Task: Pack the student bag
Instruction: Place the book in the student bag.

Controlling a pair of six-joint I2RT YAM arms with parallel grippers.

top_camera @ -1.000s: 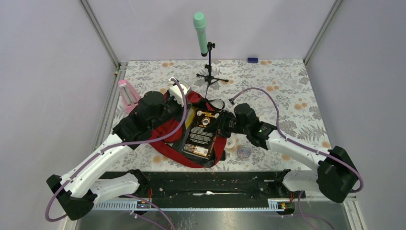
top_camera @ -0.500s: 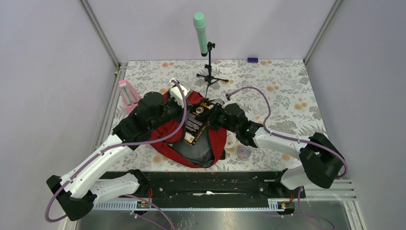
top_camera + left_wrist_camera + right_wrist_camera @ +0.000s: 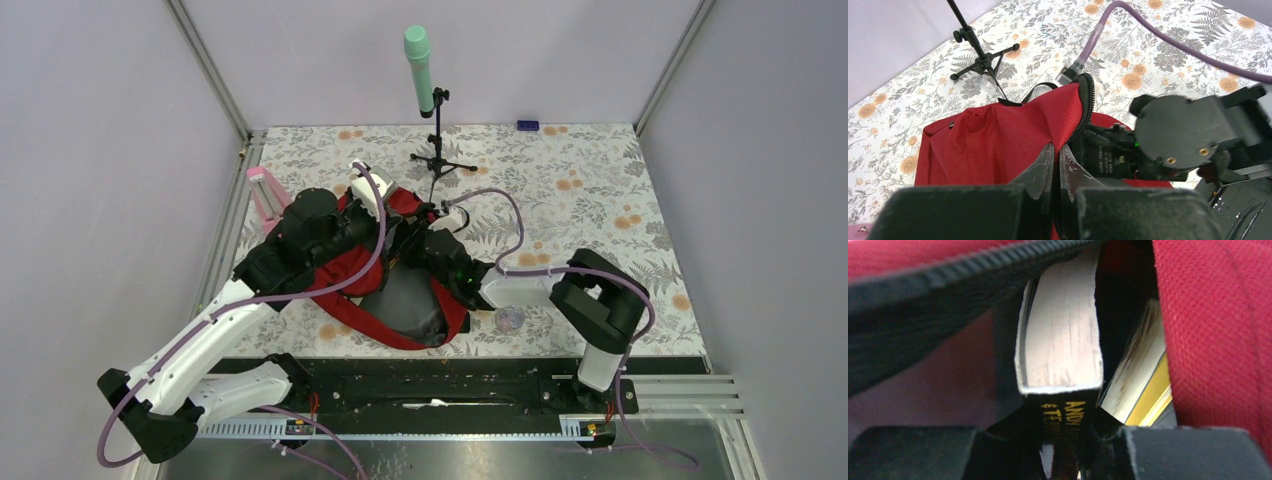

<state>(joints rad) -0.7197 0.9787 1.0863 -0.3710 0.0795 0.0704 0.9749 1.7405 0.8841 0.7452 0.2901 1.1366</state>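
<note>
Student bag (image 3: 345, 275), red, lay left of centre on the floral table (image 3: 600, 190), its zip edge pinched in the fully closed left gripper (image 3: 1056, 155). Right gripper (image 3: 1060, 416), jaws part-spread, clamped a black-spined book (image 3: 1060, 340) inside the bag mouth, beside a yellow-edged book (image 3: 1140, 375)

- Your table (image 3: 600, 200) wears a floral cloth.
- The red backpack (image 3: 345, 275) lies left of centre, toward the near edge.
- A tripod microphone stand (image 3: 437, 160) stands at far centre.
- A pink object (image 3: 264, 192) sits far left of the backpack.
- A small blue object (image 3: 527, 125) rests at the far edge.
- A small round object (image 3: 510, 319) lies right of the backpack.
</note>
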